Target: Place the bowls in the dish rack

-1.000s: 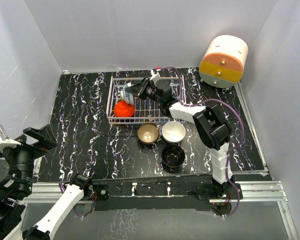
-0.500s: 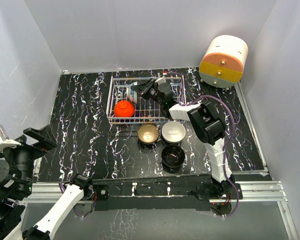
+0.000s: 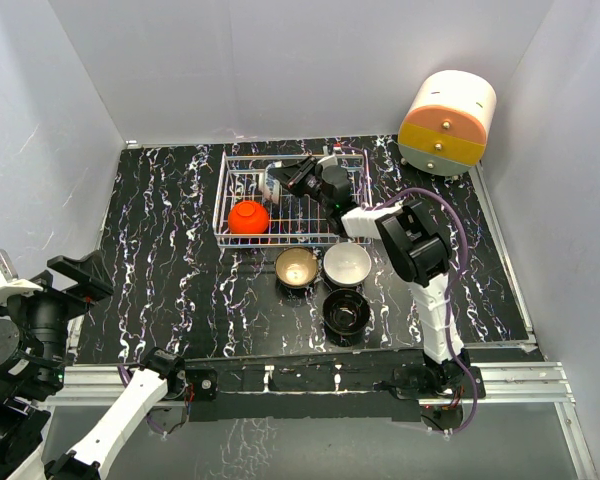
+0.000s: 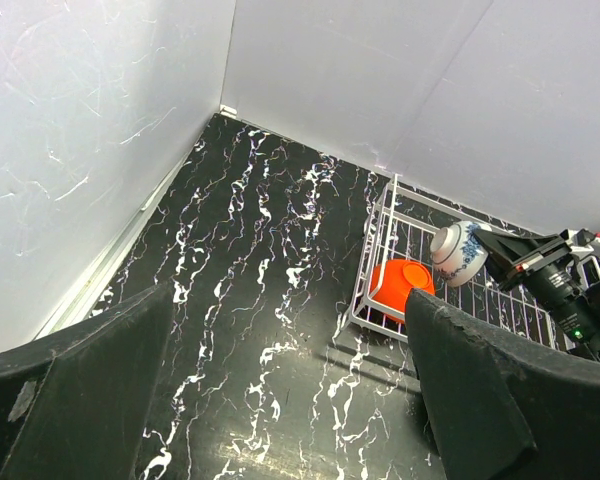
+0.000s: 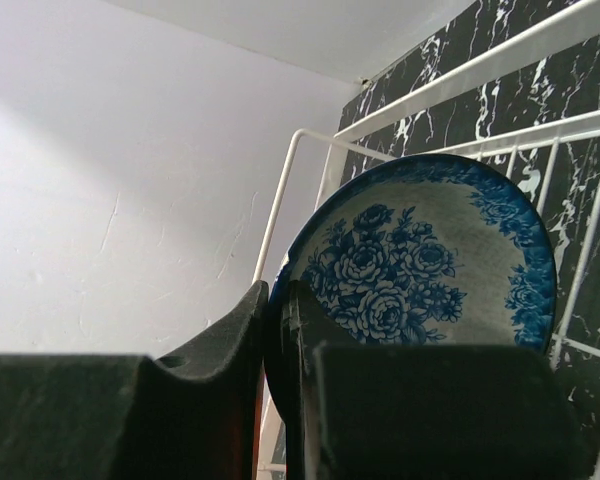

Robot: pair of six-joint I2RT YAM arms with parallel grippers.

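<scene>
The white wire dish rack (image 3: 223,208) stands at the back middle of the table. The red bowl (image 3: 249,217) lies upside down in its left part and shows in the left wrist view (image 4: 400,287). My right gripper (image 3: 285,182) is shut on the rim of the blue-and-white bowl (image 3: 272,184), holding it tilted on edge over the rack; its flowered inside fills the right wrist view (image 5: 420,260). The tan bowl (image 3: 296,267), white bowl (image 3: 347,263) and black bowl (image 3: 346,311) sit on the table in front of the rack. My left gripper (image 4: 290,400) is open and empty, far left.
A cream-and-orange round drawer unit (image 3: 446,122) stands at the back right. White walls close the table on three sides. The right arm (image 3: 420,250) reaches over the white bowl's side toward the rack.
My right gripper has carried the blue-and-white bowl to the right and toward the back of the rack. The left arm has not moved.
</scene>
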